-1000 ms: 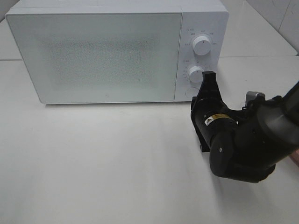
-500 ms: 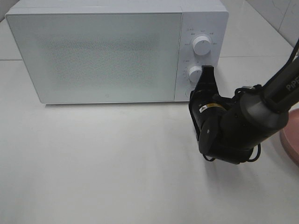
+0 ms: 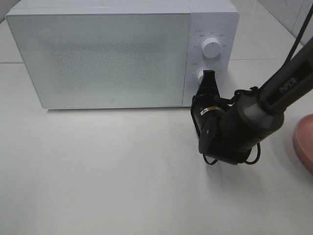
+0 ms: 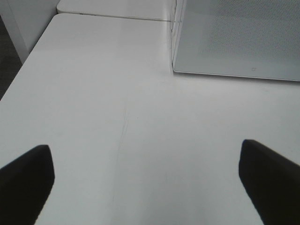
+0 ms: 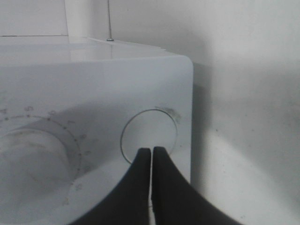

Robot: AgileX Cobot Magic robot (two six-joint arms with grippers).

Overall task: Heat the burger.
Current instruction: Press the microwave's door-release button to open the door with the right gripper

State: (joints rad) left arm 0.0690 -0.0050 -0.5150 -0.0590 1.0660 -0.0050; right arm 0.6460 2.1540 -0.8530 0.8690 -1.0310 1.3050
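Observation:
The burger is out of view in every frame. A white microwave (image 3: 98,54) stands at the back of the table with its door closed. My right gripper (image 3: 208,77) is shut, fingertips together, pointing at the microwave's control panel. In the right wrist view the shut right gripper (image 5: 151,151) touches or nearly touches the lower edge of a round button (image 5: 154,129) beside the lower dial (image 5: 28,154). My left gripper (image 4: 150,187) is open over bare table, its dark fingertips (image 4: 26,176) far apart with nothing between them.
The upper dial (image 3: 211,47) sits above my right gripper. A pink plate (image 3: 304,142) shows at the right edge of the table. The microwave's corner (image 4: 234,37) is ahead of the left gripper. White tabletop (image 3: 98,171) spreads in front of the microwave.
The right arm has swung left and closer to the microwave, bringing its shut tips up to the control panel. The pink plate has come out from behind it. The left gripper is unchanged.

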